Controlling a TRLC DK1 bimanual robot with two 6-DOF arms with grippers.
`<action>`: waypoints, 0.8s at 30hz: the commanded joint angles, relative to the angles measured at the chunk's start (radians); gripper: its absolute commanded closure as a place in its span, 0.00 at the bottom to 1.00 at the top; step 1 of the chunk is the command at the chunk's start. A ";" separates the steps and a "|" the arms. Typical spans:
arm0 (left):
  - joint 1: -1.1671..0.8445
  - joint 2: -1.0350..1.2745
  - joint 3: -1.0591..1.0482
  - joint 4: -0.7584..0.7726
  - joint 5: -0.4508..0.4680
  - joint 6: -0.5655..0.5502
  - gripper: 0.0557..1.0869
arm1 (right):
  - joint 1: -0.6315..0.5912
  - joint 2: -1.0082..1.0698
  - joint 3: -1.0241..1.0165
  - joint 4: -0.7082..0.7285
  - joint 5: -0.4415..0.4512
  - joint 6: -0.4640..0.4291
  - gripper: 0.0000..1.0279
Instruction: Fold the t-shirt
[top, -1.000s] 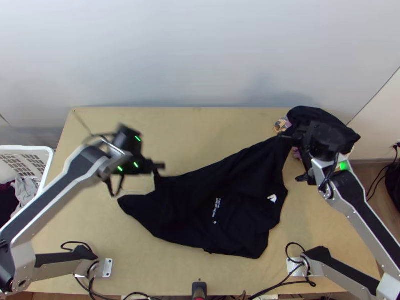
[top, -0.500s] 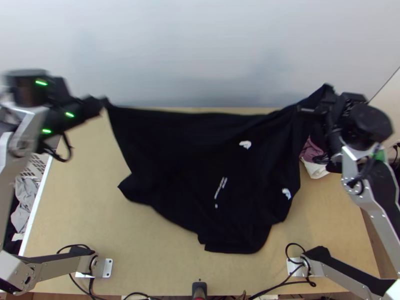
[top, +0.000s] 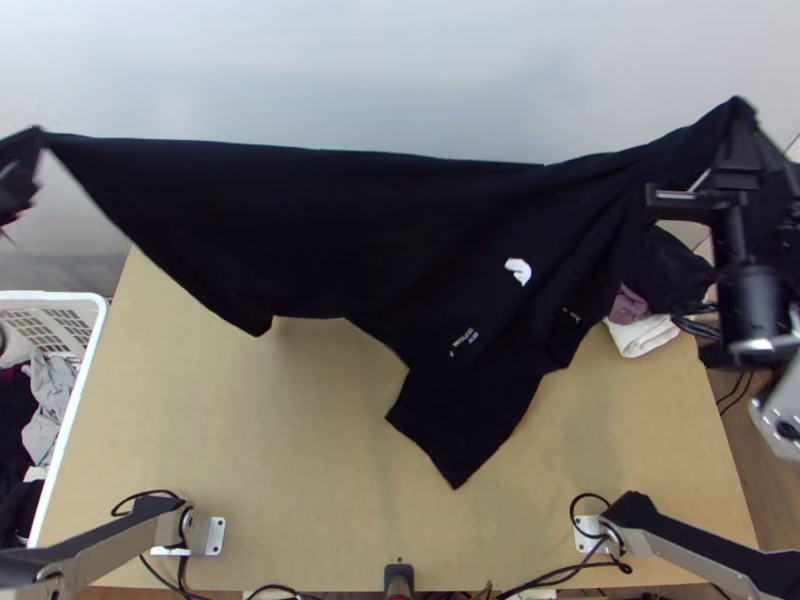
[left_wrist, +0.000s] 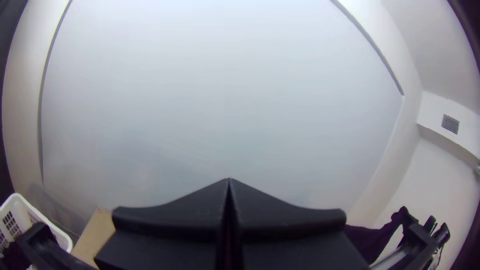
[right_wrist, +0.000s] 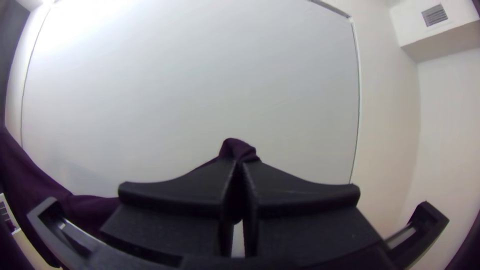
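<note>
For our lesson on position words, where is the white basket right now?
In the top view, the white basket is at the left edge, beside the left side of the table, with grey cloth inside.

Light wooden table (top: 300, 450), white cloth (top: 642, 336), purple cloth (top: 627, 306), black cloth (top: 672, 268), together near its right edge

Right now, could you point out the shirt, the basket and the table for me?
Shirt (top: 380, 230): top view, on the black cloth below its raised upper edge.
Basket (top: 60, 297): top view, on its white upper rim.
Table (top: 290, 450): top view, on bare wood.
</note>
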 joint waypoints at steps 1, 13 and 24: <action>0.036 -0.111 0.034 0.003 -0.006 0.059 0.96 | 0.162 -0.035 0.059 0.124 0.073 -0.239 0.97; 0.070 -0.218 0.040 -0.045 -0.007 0.111 0.96 | 0.412 -0.079 0.077 0.393 0.257 -0.615 0.97; 0.072 -0.229 -0.205 -0.140 -0.009 0.068 0.96 | 0.426 -0.170 -0.092 0.152 0.283 -0.385 0.97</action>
